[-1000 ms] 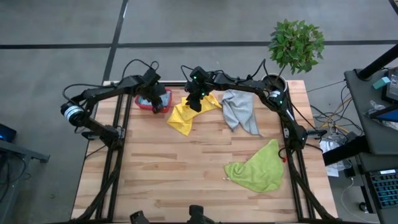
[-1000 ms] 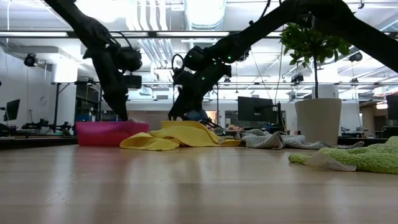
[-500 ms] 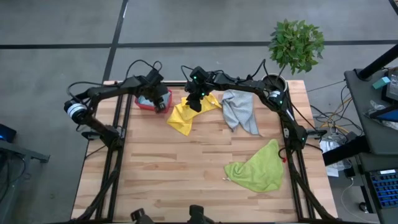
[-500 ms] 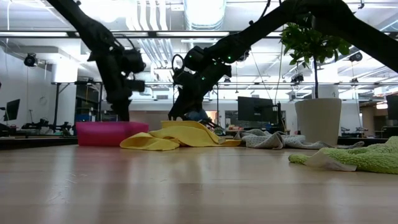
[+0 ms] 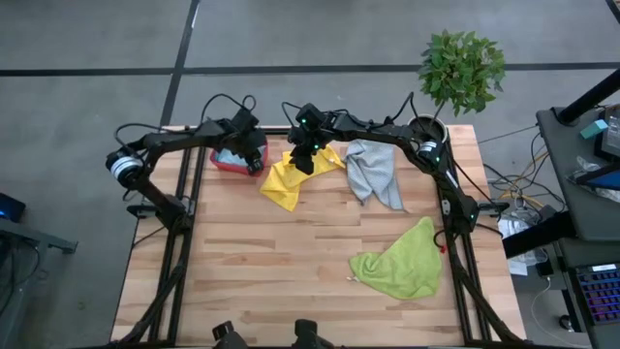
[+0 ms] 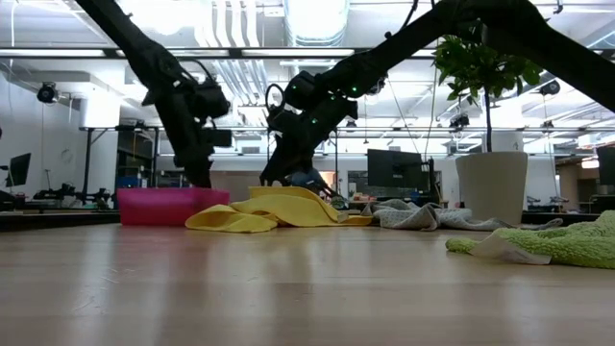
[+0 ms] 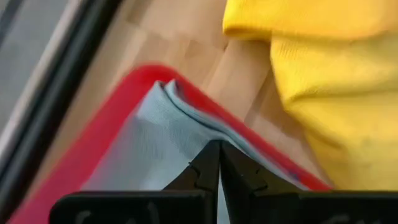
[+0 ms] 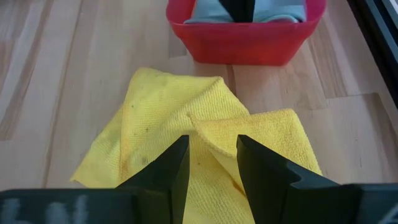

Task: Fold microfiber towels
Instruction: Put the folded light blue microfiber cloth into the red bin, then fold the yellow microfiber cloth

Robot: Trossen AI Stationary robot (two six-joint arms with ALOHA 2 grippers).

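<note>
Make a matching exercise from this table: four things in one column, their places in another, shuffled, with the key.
Things
1. light blue towel
2. yellow towel
3. grey towel
4. lime green towel

Places
A. near the table's front right corner
B. inside the red bin
C. beside the plant pot
D. under the right tool

Pairs: 1-B, 2-D, 3-C, 4-A

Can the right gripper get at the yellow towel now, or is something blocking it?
Yes. The right gripper already has hold of the yellow towel; the left gripper is shut over the red bin, out of the way.
</note>
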